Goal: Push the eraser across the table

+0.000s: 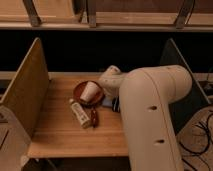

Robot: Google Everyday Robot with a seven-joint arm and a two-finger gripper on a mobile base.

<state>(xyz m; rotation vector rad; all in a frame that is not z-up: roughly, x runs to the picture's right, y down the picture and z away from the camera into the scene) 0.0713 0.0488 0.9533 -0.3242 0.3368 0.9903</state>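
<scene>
The gripper (106, 91), fingers together, sits low over the table (60, 131). The eraser (116, 104) lies just beside it, toward the arm, half hidden.

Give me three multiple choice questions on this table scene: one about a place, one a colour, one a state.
1. Where is the white cup? A in the brown bowl; B on the floor; C atop the left panel.
2. What colour is the table? A black; B light wood; C green.
3. The gripper, low beside the eraser, is: A spread wide; B raised above the shelf; C shut.
Answers: A, the cup rests inside the bowl; B, pale planks show; C, its fingers are together.
</scene>
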